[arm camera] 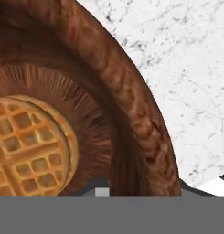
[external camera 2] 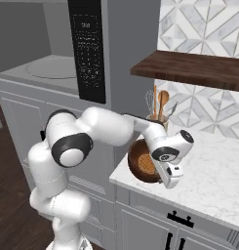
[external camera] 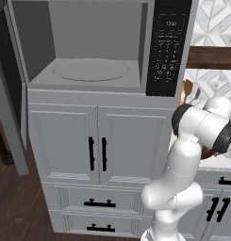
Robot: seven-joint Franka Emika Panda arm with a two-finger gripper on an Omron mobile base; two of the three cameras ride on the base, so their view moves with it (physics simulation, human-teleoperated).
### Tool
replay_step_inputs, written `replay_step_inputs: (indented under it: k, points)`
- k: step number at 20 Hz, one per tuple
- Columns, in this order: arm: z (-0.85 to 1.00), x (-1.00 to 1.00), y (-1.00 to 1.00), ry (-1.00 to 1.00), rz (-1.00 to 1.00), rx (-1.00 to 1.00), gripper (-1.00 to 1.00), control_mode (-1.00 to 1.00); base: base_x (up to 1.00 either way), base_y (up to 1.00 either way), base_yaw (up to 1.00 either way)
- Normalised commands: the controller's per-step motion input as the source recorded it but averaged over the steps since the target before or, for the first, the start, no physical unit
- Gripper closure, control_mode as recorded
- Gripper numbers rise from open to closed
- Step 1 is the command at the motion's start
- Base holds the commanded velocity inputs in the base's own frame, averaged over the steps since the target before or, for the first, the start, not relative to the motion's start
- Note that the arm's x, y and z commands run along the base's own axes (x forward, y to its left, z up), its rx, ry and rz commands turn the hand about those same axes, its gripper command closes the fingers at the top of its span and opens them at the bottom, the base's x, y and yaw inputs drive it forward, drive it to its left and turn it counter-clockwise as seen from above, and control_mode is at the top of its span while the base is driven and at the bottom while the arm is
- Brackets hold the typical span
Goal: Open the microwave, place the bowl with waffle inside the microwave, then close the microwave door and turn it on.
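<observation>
Marble counter [external camera 2: 213, 180] bears the bowl with waffle [external camera 2: 142, 165]; fingers [arm camera: 100, 191] straddle its rim, grip unclear

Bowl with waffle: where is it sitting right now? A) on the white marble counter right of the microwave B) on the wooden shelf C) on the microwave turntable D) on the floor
A: the bowl with waffle rests on the marble counter, while the microwave turntable is bare.
</observation>
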Motion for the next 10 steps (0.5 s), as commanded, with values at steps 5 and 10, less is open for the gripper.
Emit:
replay_step_inputs:
  k: [5,10]
  points:
    - [-0.04,-0.04,0.0,-0.1,-0.04,0.03,1.0,-1.0,0.0,0.0,0.0]
    - [0.25,-0.19,0.0,-0.16,-0.06,0.12,1.0,-1.0,0.0,0.0,0.0]
